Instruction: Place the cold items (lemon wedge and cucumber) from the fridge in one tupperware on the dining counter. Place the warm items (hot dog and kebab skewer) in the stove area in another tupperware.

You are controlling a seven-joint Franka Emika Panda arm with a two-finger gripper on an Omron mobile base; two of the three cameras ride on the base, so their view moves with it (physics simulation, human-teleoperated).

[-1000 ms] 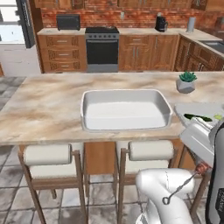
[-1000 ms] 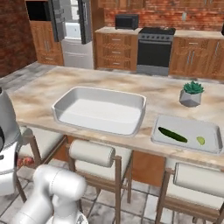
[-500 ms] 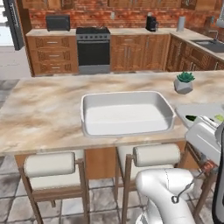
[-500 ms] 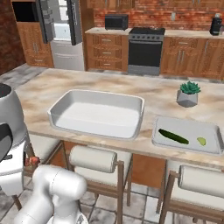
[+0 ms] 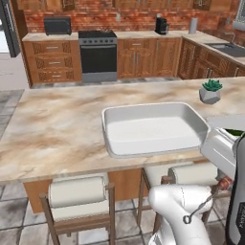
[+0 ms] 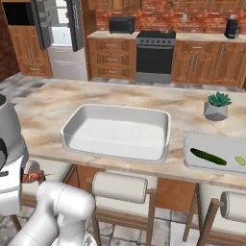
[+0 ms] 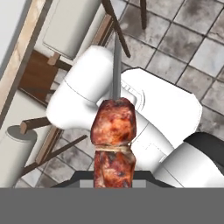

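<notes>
Against the far brick wall on the left of the right base view stands the grey fridge (image 6: 57,36) with its doors open onto a white interior. To its right, wooden cabinets carry a black microwave (image 6: 121,24), then comes the black stove (image 6: 154,56) with a dark oven door.

Nearer, the beige marbled tabletop (image 6: 43,105) of the dining counter runs across the view. A wide, shallow white tupperware (image 6: 116,132) sits on it, nothing inside. To its right, a small gap away, a second white tupperware (image 6: 211,144) holds a dark green cucumber (image 6: 208,156) and a pale lemon wedge (image 6: 240,161), lying apart from each other. Behind it stands a small potted succulent (image 6: 215,106). Padded stools (image 6: 120,187) are tucked under the front edge.

Low at the left edge, below tabletop height, the end effector (image 6: 32,177) is closed partway on the kebab skewer (image 7: 113,144). The hand view shows browned meat chunks with the thin stick pointing away over the tiled floor (image 7: 183,48).
</notes>
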